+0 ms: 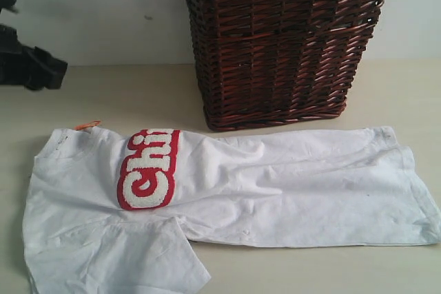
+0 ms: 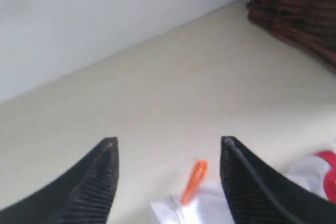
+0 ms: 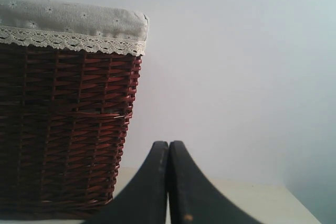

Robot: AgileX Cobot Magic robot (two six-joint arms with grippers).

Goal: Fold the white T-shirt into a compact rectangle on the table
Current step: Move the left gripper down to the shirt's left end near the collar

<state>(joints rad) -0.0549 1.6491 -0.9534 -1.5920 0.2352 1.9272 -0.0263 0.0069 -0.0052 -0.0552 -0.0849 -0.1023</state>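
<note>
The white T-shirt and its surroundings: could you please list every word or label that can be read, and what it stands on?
"Chi": fuzzy red-edged lettering on the white T-shirt; the rest is hidden by a fold.
Orange neck tag: too small to read.
Wicker basket: no text.

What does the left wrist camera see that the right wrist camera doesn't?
Only the left wrist view shows a bit of the white T-shirt and its orange neck tag, framed by the open left gripper. Only the right wrist view shows the lacy cloth liner and the right gripper, shut and holding nothing. Both show the brown wicker basket, the table and the pale wall.
</note>
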